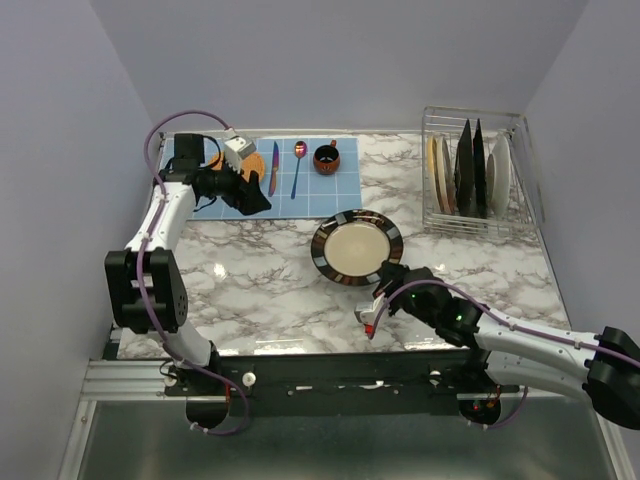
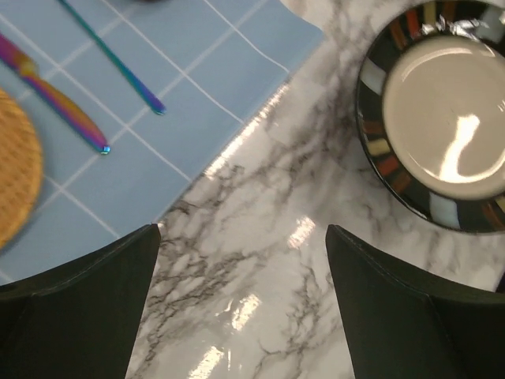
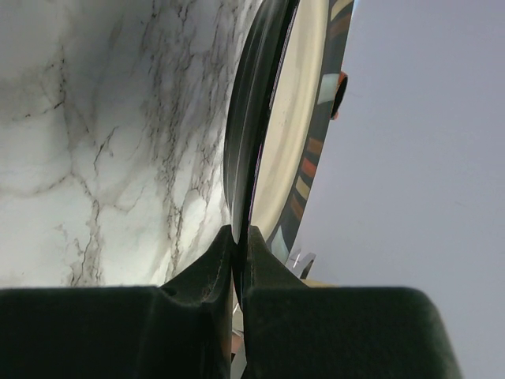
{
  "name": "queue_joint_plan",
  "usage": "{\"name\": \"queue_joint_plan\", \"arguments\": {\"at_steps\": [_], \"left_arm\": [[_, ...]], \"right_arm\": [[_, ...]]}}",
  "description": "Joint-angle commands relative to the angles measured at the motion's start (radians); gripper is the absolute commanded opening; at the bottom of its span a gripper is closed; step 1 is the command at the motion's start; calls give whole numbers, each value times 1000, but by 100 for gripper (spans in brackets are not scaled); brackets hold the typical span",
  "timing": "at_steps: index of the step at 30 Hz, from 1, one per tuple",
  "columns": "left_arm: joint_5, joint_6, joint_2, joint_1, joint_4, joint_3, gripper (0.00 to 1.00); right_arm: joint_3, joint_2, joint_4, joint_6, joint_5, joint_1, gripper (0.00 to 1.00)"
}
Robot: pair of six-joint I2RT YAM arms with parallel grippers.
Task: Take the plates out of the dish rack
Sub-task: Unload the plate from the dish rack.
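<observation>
**Right gripper pinching a plate rim: slip risk**

Right gripper (image 3: 239, 237): jaws closed down on the near rim of the black-rimmed plate (image 1: 357, 248), a thin edge bite only. This plate is out over the middle of the marble bench (image 1: 250, 290), well apart from the dish rack (image 1: 480, 232). Cannot tell whether its underside rests on the bench or hangs just above it.

Risks, as I judge them:
- Glossy rim, narrow grip: the plate could pivot or slide out of the jaws if tilted or moved fast.
- Let go before it is fully down, and it drops and may chip.
- Plates in the rack are packed close, so pulling one could drag or tip its neighbour.

Left gripper (image 2: 243, 229): wide open, holding nothing, over the edge of the blue mat (image 1: 300, 195).

Containers:
- Dish rack, far right corner: at least four plates on edge between the dividers. There is a cream-yellow plate (image 1: 438, 172) on the left, two dark plates (image 1: 466, 165) in the middle and a pale plate (image 1: 499, 172) on the right.
- Cup (image 1: 326, 158) on the mat: contents not visible.
</observation>
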Motion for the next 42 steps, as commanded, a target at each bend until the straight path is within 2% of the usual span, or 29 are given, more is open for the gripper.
{"name": "queue_joint_plan", "arguments": {"at_steps": [1,2,3,5,6,8,9,14,17,18,20,21,23,24,25,36,42], "left_arm": [[295,313,143,5,-425,112,91],[324,371,167,5,-489,161,90],[346,498,219,4,-634,189,88],[386,606,271,-4,-762,273,88],[391,656,322,-5,-887,304,87],[412,773,370,-12,-985,385,86],[420,778,408,-15,-1032,402,84],[435,729,443,-24,-1030,450,82],[431,637,434,-67,-946,427,79],[418,544,419,-73,-859,413,79],[395,452,395,-96,-756,377,79],[353,318,358,-107,-615,325,78],[297,177,313,-142,-460,257,77],[268,116,272,-153,-315,195,76],[245,32,261,-160,-266,174,77],[222,-64,353,-202,-179,225,74],[226,-29,431,-246,-226,277,73]], "right_arm": [[6,-14,236,-49,39,14,1],[6,-15,248,-56,39,14,1],[7,-12,250,-62,41,14,1],[10,-8,257,-68,39,15,1],[12,-6,262,-76,39,15,1],[13,0,270,-80,41,18,1],[17,3,273,-85,38,18,1],[27,12,283,-96,39,20,1],[29,19,286,-99,39,21,1],[29,22,296,-103,33,20,1],[30,23,308,-112,30,20,1],[30,28,313,-117,25,21,1],[36,29,310,-116,27,20,1],[44,31,308,-115,32,20,1],[46,31,309,-115,30,20,1],[40,17,339,-131,25,21,1],[50,17,351,-148,24,21,1]]}}
